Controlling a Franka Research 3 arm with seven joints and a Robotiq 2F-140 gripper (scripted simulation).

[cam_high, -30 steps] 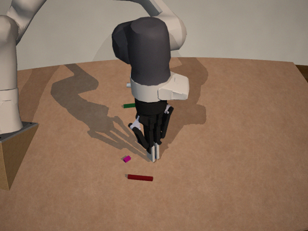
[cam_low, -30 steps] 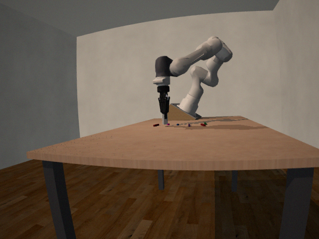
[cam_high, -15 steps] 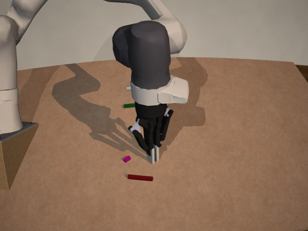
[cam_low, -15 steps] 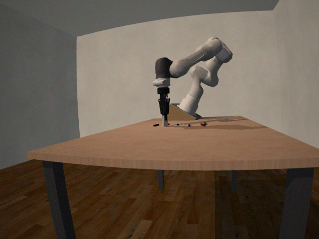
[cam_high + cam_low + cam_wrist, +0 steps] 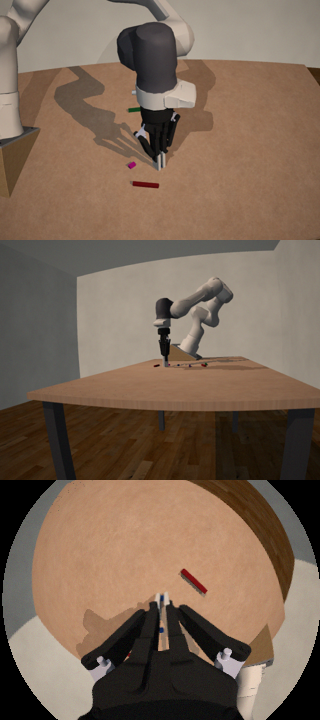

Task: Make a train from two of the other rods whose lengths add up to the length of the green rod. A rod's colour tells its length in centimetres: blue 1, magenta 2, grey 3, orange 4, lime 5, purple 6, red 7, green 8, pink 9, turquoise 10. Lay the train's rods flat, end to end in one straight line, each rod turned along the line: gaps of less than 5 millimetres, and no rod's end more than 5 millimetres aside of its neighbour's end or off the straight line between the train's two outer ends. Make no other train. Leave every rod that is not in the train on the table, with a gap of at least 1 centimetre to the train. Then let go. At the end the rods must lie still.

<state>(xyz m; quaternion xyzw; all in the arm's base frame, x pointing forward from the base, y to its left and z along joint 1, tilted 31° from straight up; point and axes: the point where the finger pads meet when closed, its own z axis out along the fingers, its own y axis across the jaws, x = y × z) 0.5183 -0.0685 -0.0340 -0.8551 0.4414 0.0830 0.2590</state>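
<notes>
My gripper (image 5: 161,168) (image 5: 165,366) (image 5: 162,598) is shut on a small blue rod (image 5: 161,599), with its tips down at or just above the table. A red rod (image 5: 145,184) (image 5: 156,365) (image 5: 194,581) lies in front of the tips in the top view. A short magenta rod (image 5: 132,165) (image 5: 169,364) lies left of the tips there. A green rod (image 5: 134,110) (image 5: 206,364) lies farther back, partly hidden behind the gripper. Another blue rod (image 5: 178,365) (image 5: 161,630) lies apart from the held one.
A purple rod (image 5: 189,366) and a second red rod (image 5: 203,365) lie on the table (image 5: 245,167) (image 5: 155,389); the arm hides both in the top view. The second red rod is near the green rod. The arm's wedge-shaped base (image 5: 19,160) (image 5: 178,354) stands at one side.
</notes>
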